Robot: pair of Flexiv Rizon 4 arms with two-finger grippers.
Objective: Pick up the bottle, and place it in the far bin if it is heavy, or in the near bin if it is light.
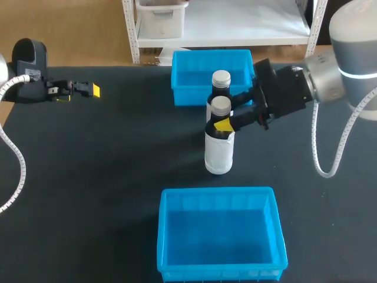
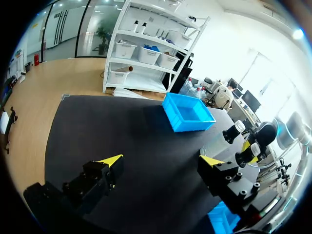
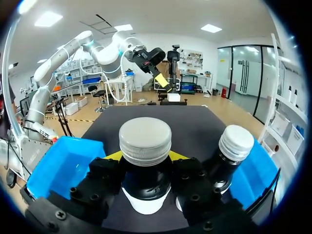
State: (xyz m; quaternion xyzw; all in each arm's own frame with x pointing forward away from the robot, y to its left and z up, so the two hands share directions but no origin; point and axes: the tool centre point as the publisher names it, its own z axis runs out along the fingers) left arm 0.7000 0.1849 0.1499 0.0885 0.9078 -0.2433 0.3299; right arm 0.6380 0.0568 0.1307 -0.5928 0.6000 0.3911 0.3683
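The bottle (image 1: pixel 218 150) is between the two bins, near the middle of the table (image 1: pixel 88 177). The right claw (image 1: pixel 224 124) is closed around its neck, just under the cap. A second bottle (image 1: pixel 221 78) stands just behind it, towards the far bin (image 1: pixel 182 94). The grasp looks made. Lifting, judging the weight and dropping it into the far bin or the near bin (image 1: pixel 218 191) are not yet done. I cannot tell whether its base is clear of the table. The left claw (image 1: pixel 88 89) is open, well apart at the left.

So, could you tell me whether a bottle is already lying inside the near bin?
No, the front bottle and the rear bottle both stand upright on the table, between the near bin and the far bin.
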